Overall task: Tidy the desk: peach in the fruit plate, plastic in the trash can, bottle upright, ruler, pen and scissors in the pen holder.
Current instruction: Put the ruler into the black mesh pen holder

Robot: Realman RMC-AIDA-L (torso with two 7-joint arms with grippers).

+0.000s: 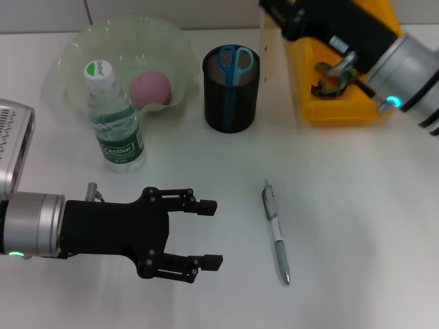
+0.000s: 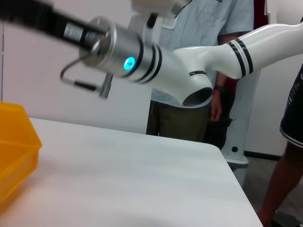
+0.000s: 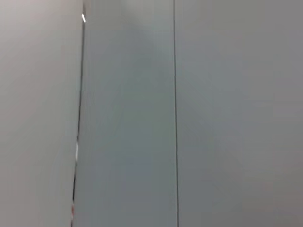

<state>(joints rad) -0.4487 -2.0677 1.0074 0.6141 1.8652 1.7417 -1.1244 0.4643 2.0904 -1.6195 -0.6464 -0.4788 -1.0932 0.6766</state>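
One left tool (image 1: 210, 233), fingers apart, hovers over bare desk (image 1: 357, 226) beside the pen (image 1: 276, 233); right tool's state unclear.

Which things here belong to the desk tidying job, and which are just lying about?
Job: pen, scissors, pen holder, water bottle, peach, fruit plate, yellow trash can.
Lying about: nothing else on the table.

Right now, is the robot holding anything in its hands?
No. The left gripper is open over bare table, near the pen. The right arm is up over the yellow bin; its fingers can only partly be seen.
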